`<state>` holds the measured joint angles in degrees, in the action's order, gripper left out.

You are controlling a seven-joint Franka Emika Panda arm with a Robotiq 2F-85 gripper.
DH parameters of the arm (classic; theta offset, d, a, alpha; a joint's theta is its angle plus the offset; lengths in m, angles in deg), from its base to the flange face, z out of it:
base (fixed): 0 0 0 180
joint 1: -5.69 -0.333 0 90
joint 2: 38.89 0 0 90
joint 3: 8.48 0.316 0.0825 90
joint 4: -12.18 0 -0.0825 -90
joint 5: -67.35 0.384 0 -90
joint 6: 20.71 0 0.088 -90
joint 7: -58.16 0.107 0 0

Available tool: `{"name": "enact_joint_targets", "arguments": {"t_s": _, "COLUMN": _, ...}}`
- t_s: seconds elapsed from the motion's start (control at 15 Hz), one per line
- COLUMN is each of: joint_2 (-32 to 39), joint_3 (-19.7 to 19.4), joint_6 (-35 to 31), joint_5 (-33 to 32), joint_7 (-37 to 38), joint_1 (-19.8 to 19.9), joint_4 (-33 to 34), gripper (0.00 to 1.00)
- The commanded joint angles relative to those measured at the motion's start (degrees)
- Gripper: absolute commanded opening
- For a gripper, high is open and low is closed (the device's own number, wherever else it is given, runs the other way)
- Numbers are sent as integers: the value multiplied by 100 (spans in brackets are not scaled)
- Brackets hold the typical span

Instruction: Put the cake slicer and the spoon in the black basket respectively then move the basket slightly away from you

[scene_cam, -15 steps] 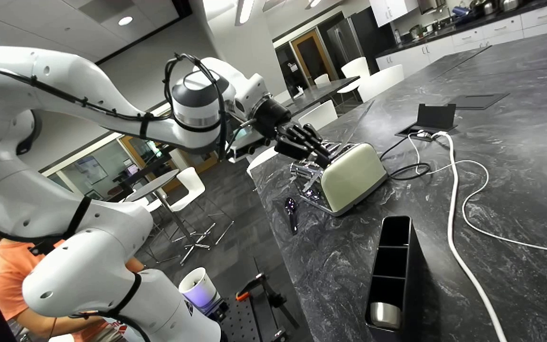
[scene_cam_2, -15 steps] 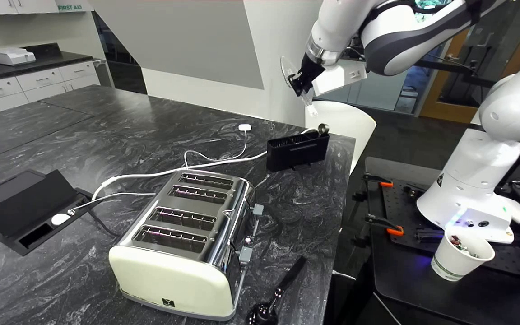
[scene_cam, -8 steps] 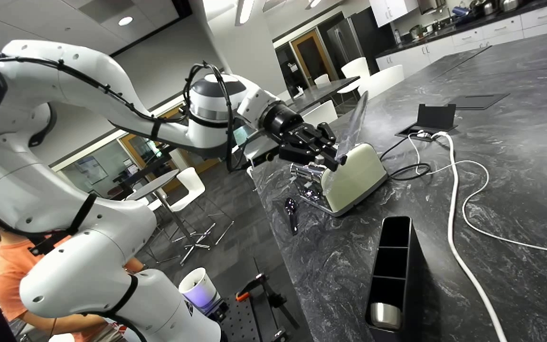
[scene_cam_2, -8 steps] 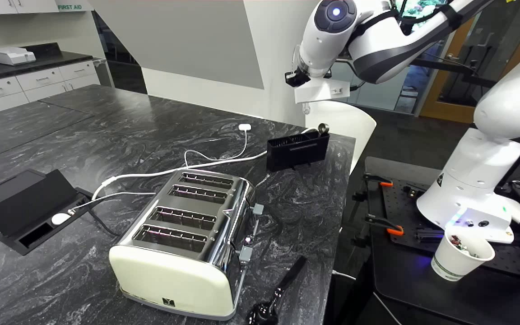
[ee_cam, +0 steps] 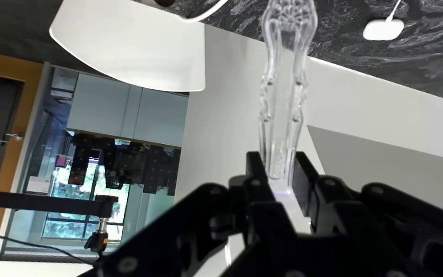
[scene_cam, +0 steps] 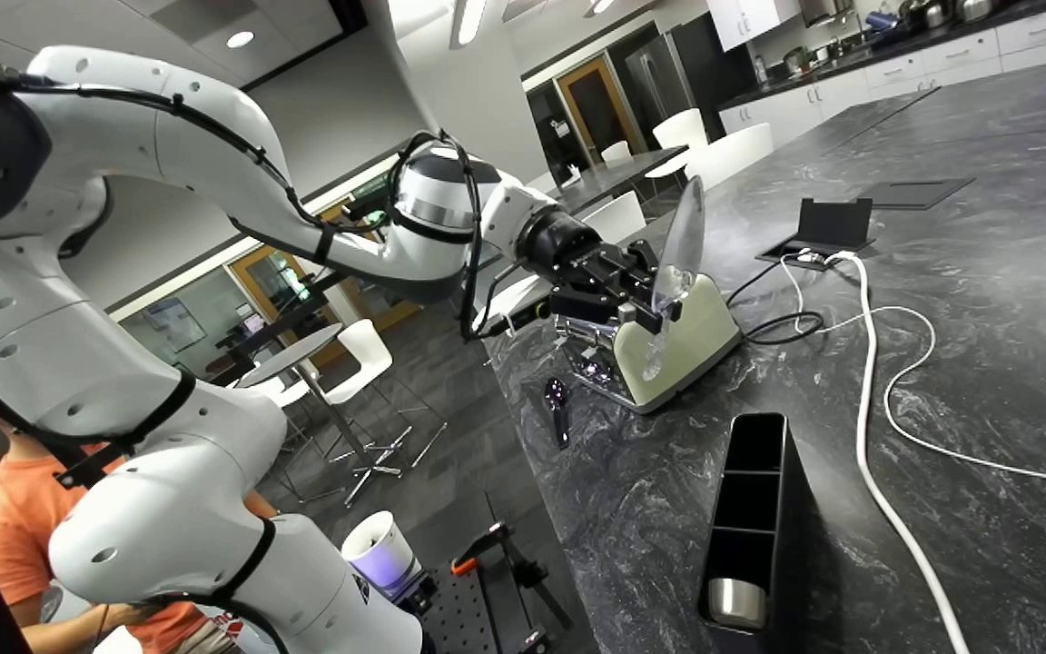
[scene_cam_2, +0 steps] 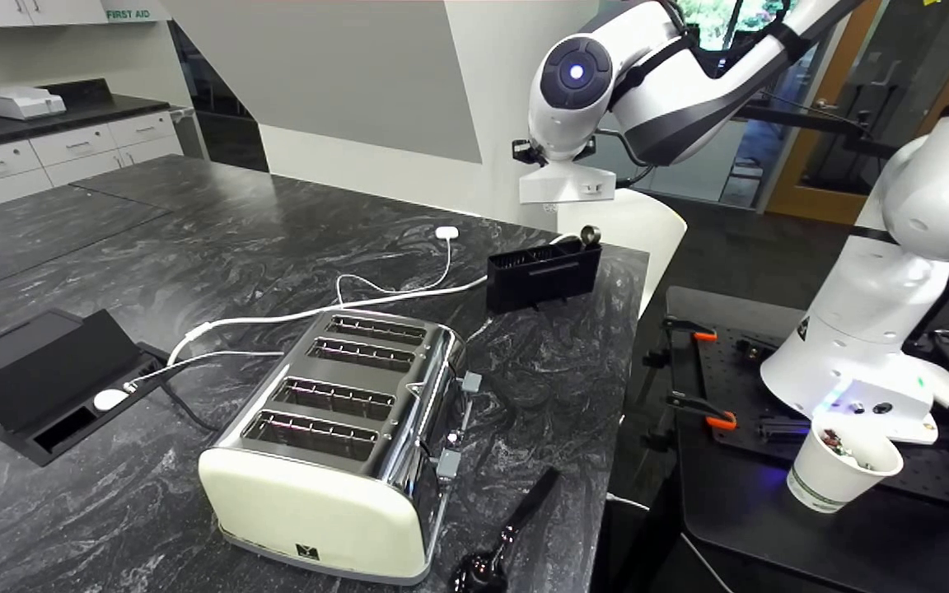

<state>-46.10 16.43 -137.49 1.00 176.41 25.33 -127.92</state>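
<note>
Pinching the clear cake slicer point(scene_cam: 675, 268) by its handle, the fingers point(ee_cam: 255, 168) stand nearly together. On the desk point(scene_cam_2: 277, 239), the black basket point(scene_cam_2: 549, 287) sits near a corner, the spoon point(scene_cam_2: 520, 517) by the robot-side edge.

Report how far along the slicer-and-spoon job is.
Done: the clear cake slicer is picked up. In hand: the jaws hold it in the air, outside the black basket. Left: putting it in, then the black spoon, which lies beside the toaster, and finally shifting the basket away.
</note>
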Motion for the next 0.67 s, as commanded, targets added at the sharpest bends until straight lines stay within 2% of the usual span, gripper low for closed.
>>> {"name": "enact_joint_targets", "arguments": {"t_s": 0.0, "joint_2": 245, "joint_3": -863, "joint_6": 493, "joint_5": -266, "joint_7": 406, "joint_1": -908, "joint_4": 136, "gripper": 6}}
{"name": "enact_joint_targets", "arguments": {"t_s": 0.27, "joint_2": 938, "joint_3": -1382, "joint_6": 1368, "joint_5": -1019, "joint_7": 1768, "joint_1": -1558, "joint_4": 398, "gripper": 6}}
{"name": "enact_joint_targets", "arguments": {"t_s": 0.6, "joint_2": 1902, "joint_3": -1800, "joint_6": 1904, "joint_5": -1264, "joint_7": 2702, "joint_1": -1961, "joint_4": 783, "gripper": 6}}
